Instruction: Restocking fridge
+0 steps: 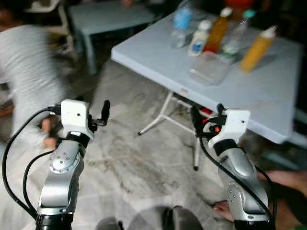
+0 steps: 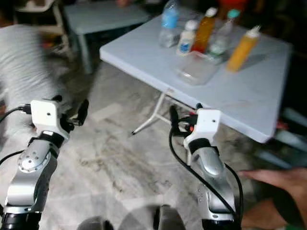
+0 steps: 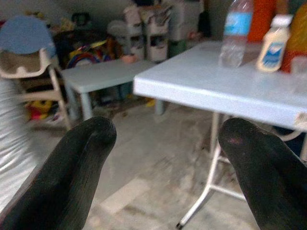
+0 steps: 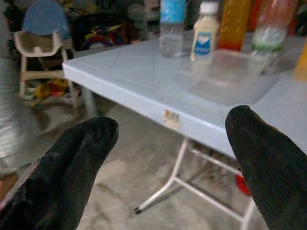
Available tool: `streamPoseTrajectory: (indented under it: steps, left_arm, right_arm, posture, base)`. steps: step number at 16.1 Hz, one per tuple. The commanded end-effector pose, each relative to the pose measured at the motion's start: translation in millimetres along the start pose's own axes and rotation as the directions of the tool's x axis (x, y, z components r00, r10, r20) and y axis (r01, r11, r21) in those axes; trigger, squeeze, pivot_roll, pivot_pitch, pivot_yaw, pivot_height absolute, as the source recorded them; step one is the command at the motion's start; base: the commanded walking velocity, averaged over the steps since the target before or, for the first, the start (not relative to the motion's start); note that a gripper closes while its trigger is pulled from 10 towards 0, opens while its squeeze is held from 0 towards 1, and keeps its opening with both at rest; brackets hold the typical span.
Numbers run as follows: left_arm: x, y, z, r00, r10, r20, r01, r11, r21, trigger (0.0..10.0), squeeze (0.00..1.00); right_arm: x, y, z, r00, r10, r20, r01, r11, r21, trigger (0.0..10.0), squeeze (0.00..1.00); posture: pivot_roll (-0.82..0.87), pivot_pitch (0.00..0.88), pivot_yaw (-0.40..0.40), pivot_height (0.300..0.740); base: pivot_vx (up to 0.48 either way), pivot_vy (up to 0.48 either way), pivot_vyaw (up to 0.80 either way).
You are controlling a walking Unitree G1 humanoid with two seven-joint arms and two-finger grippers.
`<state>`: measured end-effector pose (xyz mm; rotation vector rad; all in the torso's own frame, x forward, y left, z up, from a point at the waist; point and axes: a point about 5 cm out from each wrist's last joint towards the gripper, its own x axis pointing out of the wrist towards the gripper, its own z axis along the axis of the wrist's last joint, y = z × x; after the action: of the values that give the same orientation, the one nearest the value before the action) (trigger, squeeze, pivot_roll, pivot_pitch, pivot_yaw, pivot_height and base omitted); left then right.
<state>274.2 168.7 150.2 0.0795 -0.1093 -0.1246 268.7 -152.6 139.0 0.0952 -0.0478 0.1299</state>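
Observation:
On the white folding table (image 1: 268,100) ahead stand a water bottle with a blue label (image 1: 182,24), a small white bottle (image 1: 199,38), an orange juice bottle (image 1: 218,28), a clear green-capped bottle (image 1: 235,36) and a yellow squeeze bottle (image 1: 258,48). A clear plastic container (image 1: 211,69) lies in front of them. My left gripper (image 1: 93,109) is raised over the floor, left of the table, open and empty. My right gripper (image 1: 207,115) is open and empty just short of the table's near edge, pointing towards the container (image 4: 230,76).
A person in a grey top (image 1: 24,72) crouches blurred at the left, close to my left arm. Another person's leg and foot (image 1: 283,182) lie on the floor at the right. A low table (image 1: 110,17) and a child's chair (image 3: 29,52) stand behind.

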Motion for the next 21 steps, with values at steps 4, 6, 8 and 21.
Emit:
streamPoseTrajectory:
  steps: [4,6,8,21]
  left_arm:
    - [-0.5,-17.8,7,0.998,-0.058,0.035,0.058,0.998,-0.009,10.0,0.00]
    - [-3.2,-23.2,5,0.996,-0.081,0.028,0.081,0.997,-0.016,10.0,0.00]
    - [-2.9,-24.2,3,0.996,-0.083,0.023,0.083,0.996,-0.025,10.0,0.00]
    - [3.7,-20.2,4,0.999,-0.041,0.029,0.043,0.996,-0.073,10.0,0.00]
  right_arm:
    - [2.2,-9.7,13,0.999,-0.019,0.036,0.020,1.000,-0.024,10.0,0.00]
    - [1.3,-8.7,11,0.999,-0.017,0.031,0.018,1.000,-0.024,10.0,0.00]
    - [0.2,-7.7,10,0.999,-0.016,0.029,0.016,1.000,-0.023,10.0,0.00]
    - [-1.9,-8.0,0,0.997,-0.072,-0.001,0.072,0.997,-0.025,10.0,0.00]
  posture:
    - [0.04,0.165,-0.058,0.740]
    - [0.04,0.161,-0.057,0.740]
    - [0.04,0.155,-0.056,0.740]
    - [0.04,0.134,-0.056,0.740]
  base:
    - [0.441,0.131,-0.80]
    - [0.480,0.000,-0.80]
    - [0.480,0.000,-0.80]
    - [0.398,0.167,-0.06]
